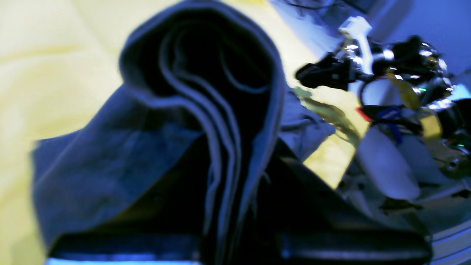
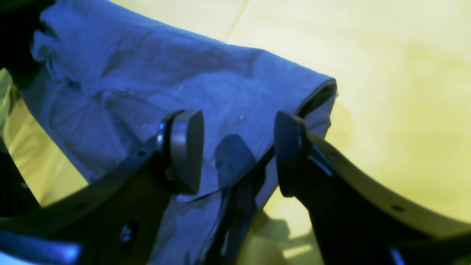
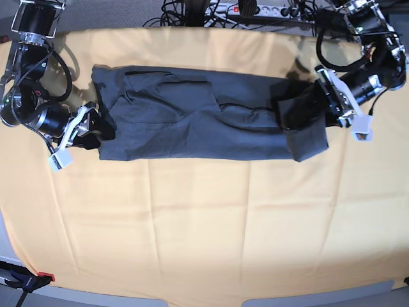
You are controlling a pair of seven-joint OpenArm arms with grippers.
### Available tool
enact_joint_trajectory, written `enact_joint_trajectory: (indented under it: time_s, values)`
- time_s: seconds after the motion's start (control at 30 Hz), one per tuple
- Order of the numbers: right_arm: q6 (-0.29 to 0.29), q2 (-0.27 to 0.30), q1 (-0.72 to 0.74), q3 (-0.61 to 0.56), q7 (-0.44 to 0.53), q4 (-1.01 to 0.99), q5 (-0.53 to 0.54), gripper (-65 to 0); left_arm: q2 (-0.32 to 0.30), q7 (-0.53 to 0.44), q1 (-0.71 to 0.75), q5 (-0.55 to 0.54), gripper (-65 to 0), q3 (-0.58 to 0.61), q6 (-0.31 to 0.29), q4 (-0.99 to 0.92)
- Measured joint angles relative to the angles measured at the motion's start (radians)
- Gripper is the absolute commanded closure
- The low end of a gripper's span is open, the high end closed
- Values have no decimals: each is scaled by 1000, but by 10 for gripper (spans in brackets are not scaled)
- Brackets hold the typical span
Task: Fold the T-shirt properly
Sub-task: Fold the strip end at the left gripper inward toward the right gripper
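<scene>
A dark grey T-shirt [image 3: 192, 121] lies as a long band on the yellow-covered tabletop [image 3: 204, 224]. Left gripper [image 3: 317, 102] clenches one bunched end; right gripper [image 2: 239, 151] gapes empty. Cross-folds apparently remain.

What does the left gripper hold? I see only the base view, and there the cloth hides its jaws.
Observer: In the left wrist view the left gripper is shut on the T-shirt; several layered fabric edges rise bunched from between its jaws.
Operator: Is the right gripper closed too?
Observer: No. In the right wrist view the right gripper is open; its pads stand apart over the shirt's end, with nothing pinched.
</scene>
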Motion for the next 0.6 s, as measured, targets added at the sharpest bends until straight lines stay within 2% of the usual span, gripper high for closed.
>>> enact_joint_trajectory:
  time_s: [0.07,0.1,0.23,0.3,0.37,0.53,0.57,0.6]
  values:
    - [0,0,0,0,-6,0,0,-331,10,-1,0,2,0,43,0,-2]
    - [0,0,0,0,-6,0,0,-331,11,-11,0,3,-54,62,0,-2]
    - [0,0,0,0,-6,0,0,-331,27,-69,0,5,-353,113,0,-2]
    - [0,0,0,0,-6,0,0,-331,38,-77,0,5,-434,116,0,-2]
    - [0,0,0,0,-6,0,0,-331,41,-97,0,5,-450,115,0,-2]
    - [0,0,0,0,-6,0,0,-331,45,-105,-6,7,-436,113,0,-2]
    - [0,0,0,0,-6,0,0,-331,46,-109,-11,41,-381,105,-2,-2]
    - [0,0,0,0,-7,0,2,-331,47,-112,-23,93,-281,93,-3,-2]
